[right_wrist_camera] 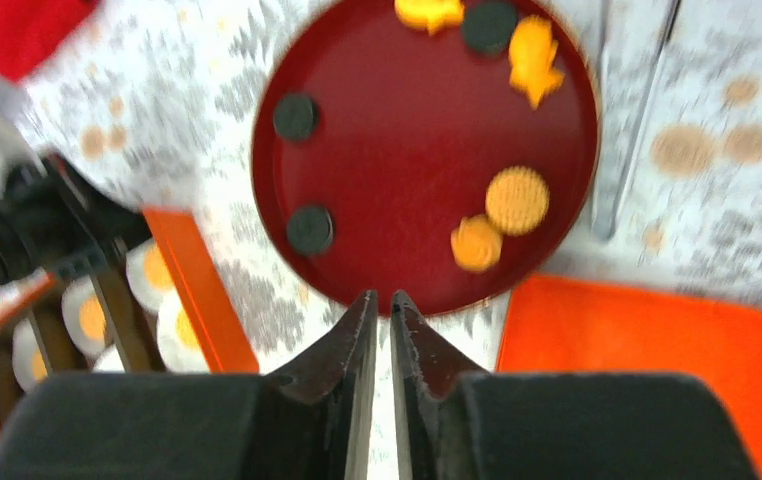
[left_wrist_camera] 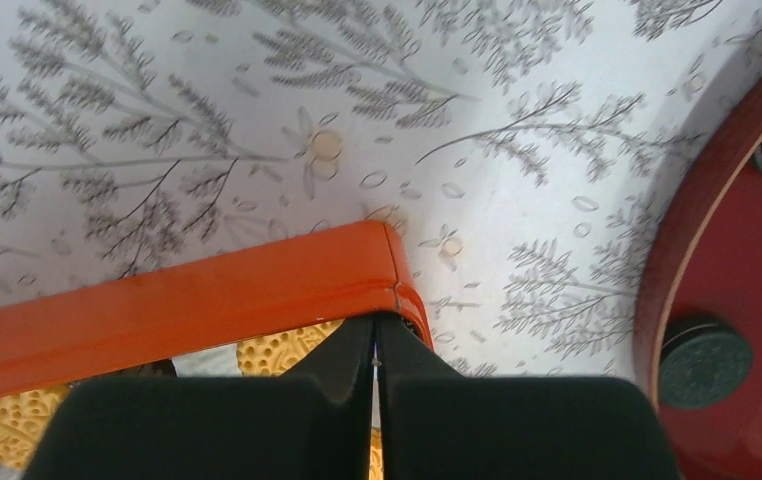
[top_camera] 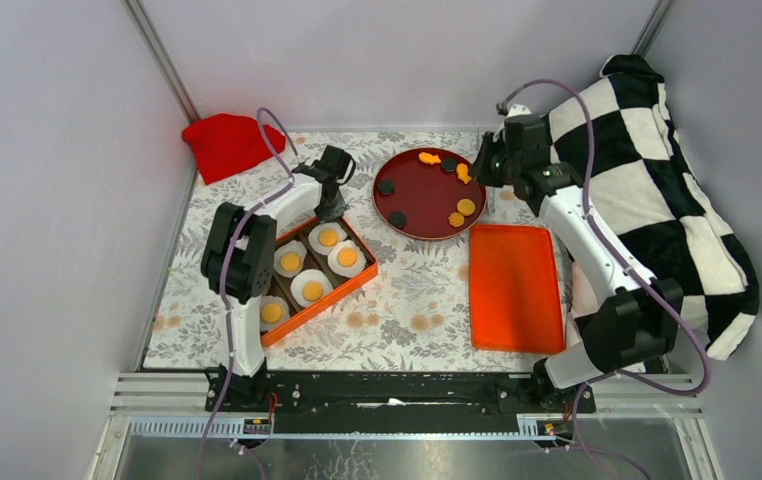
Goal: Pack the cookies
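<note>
My L gripper (left_wrist_camera: pixel 375 335) is closed. The fingertips meet w/ only a hairline slit btwn them and nothing is pinched. It hangs over the far corner of the orange box (left_wrist_camera: pixel 257 285), tips right at the inner side of the rim; can't tell if they touch it.

Just below and behind the tips sit packed cookies (left_wrist_camera: pixel 275 350). They are pale orange-yellow discs w/ a stamped dotted pattern, each lying flat in a white crinkled liner (top_camera: pixel 298 288). Top view shows five liners in the box compartments, one cookie each. Right of my L tips, near the box but apart from it, is the rim of the dark red round plate (left_wrist_camera: pixel 669 250), w/ a dark round biscuit (left_wrist_camera: pixel 702 362) on it.

My R gripper (right_wrist_camera: pixel 382 300) is all but closed, w/ a thin gap btwn the fingers and nothing in it. It is raised above the floral tablecloth (top_camera: pixel 417 300), w/ the plate spread out ahead of the tips.

Ahead and a bit right, two loose cookies (right_wrist_camera: pixel 517 200) lie flat on the plate, close together. The wrist view is blurred, so can't tell if they touch. Further ahead, at the far rim, are two orange fish-shaped biscuits (right_wrist_camera: pixel 535 60) w/ a dark one btwn them, and two more dark ones are ahead-left. The orange tray (right_wrist_camera: pixel 647 350) lies right of my R tips, just beside the plate. The box is off to the left.
</note>
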You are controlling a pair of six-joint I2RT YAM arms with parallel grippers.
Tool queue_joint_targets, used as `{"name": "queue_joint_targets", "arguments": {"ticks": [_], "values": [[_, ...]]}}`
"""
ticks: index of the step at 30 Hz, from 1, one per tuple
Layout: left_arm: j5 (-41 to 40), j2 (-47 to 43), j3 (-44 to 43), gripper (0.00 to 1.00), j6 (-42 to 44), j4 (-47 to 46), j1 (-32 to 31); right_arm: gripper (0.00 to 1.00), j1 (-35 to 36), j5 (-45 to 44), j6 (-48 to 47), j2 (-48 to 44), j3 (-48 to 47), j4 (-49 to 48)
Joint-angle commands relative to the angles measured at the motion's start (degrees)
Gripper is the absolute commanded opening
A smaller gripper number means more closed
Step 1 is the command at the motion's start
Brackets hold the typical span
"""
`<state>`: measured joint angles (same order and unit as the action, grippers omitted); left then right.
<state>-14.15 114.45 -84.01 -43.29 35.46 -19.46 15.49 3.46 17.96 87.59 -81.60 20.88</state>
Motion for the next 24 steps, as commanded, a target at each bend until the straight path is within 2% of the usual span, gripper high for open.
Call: {"name": "queue_joint_targets", "arguments": {"ticks": [1,7,15,20,24], "values": [[-1.0,3.5,-6.0,0.00,-0.2,-2.5,-0.2,0.20,3.2,-3.1,0.7,-2.2,10.2,9.3],[3.5,6.6,-9.6,0.00,1.8,-6.0,-0.3,0.35,3.7,-4.8,5.3,-7.2,24.2,8.5],[12.2,14.7,-18.5,0.00,5.8,-9.3,-1.0,0.36,3.9,-3.6,7.4,-6.3,32.5,7.8],[15.1,17.7,-21.5,0.00,8.2,-11.1,-3.9,0.37,4.5,-1.8,8.1,-7.0,33.3,7.3],[17.4,16.6,-21.2,0.00,11.1,-12.6,-6.5,0.37,5.2,-1.8,8.1,-5.0,33.0,6.8]]}}
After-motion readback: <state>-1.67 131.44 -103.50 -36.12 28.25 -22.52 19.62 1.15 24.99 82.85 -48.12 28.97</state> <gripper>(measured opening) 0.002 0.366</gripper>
